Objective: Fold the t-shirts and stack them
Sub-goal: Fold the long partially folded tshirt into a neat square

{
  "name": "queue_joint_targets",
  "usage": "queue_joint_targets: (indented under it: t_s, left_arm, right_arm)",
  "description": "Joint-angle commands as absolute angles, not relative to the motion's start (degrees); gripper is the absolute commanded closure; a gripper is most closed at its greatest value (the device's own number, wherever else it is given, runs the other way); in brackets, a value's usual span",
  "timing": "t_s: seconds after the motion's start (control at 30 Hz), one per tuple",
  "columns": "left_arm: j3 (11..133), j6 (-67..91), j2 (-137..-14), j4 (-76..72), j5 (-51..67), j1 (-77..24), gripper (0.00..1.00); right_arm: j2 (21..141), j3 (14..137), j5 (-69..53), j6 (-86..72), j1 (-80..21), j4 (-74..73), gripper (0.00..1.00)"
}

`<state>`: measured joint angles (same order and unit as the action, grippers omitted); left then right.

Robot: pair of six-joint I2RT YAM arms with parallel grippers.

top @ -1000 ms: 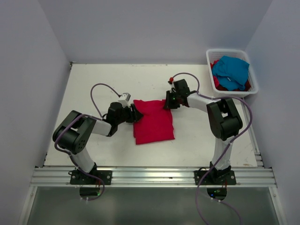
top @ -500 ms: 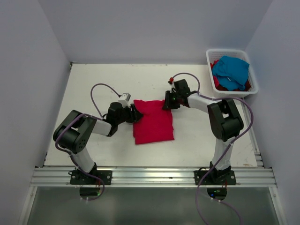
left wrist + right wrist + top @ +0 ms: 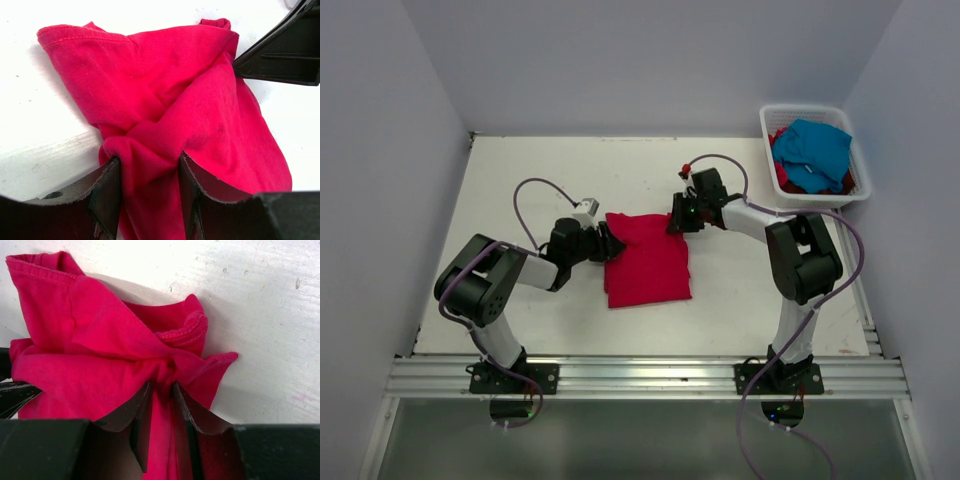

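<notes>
A crimson red t-shirt (image 3: 648, 260) lies folded into a rough rectangle on the white table, between the two arms. My left gripper (image 3: 610, 243) sits low at its far left corner. In the left wrist view the jaws (image 3: 149, 162) are closing on a thick bunch of the red cloth (image 3: 175, 85). My right gripper (image 3: 677, 222) is at the far right corner. In its wrist view the jaws (image 3: 161, 387) pinch a gathered fold of the same shirt (image 3: 100, 355), with creases spreading out from the pinch. A turquoise t-shirt (image 3: 812, 150) lies on top of more red cloth (image 3: 782, 178) in the basket.
The white slatted basket (image 3: 768, 125) stands at the far right corner of the table, against the right wall. Walls close in the table on the left, far and right sides. In the left wrist view, the right gripper's black finger (image 3: 280, 57) shows at the upper right.
</notes>
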<state>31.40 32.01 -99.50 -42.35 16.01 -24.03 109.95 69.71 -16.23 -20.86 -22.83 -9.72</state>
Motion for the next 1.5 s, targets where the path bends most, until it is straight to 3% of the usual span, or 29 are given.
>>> queue_joint_targets:
  t_s: [0.0, 0.27, 0.57, 0.63, 0.8, 0.87, 0.9, 0.97, 1.0, 1.47]
  left_arm:
    - [31.73, 32.08, -100.02, -45.7, 16.79, -23.82, 0.52]
    - [31.82, 32.08, -100.19, -45.97, 17.05, -23.82, 0.53]
    - [31.64, 32.25, -100.46, -46.14, 17.31, -23.73, 0.54]
    - [31.64, 32.26, -100.46, -46.23, 17.31, -23.64, 0.55]
    - [31.38, 32.43, -100.72, -46.76, 17.49, -23.47, 0.56]
    - [31.12, 32.43, -100.81, -47.2, 17.75, -23.47, 0.61]
    - [31.11, 32.52, -100.81, -47.37, 17.84, -23.47, 0.72]
    - [31.2, 32.52, -100.72, -47.37, 18.19, -23.38, 0.84]
    - [31.2, 32.43, -100.64, -47.37, 18.28, -23.38, 0.98]
    - [34.71, 30.85, -94.05, -41.4, 18.81, -23.38, 1.0]
  right_arm:
    - [106.53, 69.35, -17.76, -20.13, -23.29, -9.58, 0.73]
    - [105.38, 70.57, -7.21, -17.76, -24.78, -13.71, 0.73]
    - [109.07, 71.81, -10.02, -18.11, -25.05, -13.27, 0.73]
    - [109.68, 72.16, -10.81, -18.19, -24.96, -13.1, 0.77]
    - [109.86, 71.72, -11.95, -18.46, -25.05, -12.48, 1.0]
    - [109.34, 71.28, -12.04, -18.54, -25.05, -12.13, 1.0]
    - [108.99, 70.93, -12.04, -18.54, -25.05, -11.95, 1.0]
    - [108.2, 70.49, -11.69, -18.54, -24.96, -11.87, 1.0]
    - [107.24, 70.14, -11.6, -18.54, -24.96, -11.78, 1.0]
    - [101.43, 68.03, -10.46, -18.11, -25.05, -11.51, 1.0]
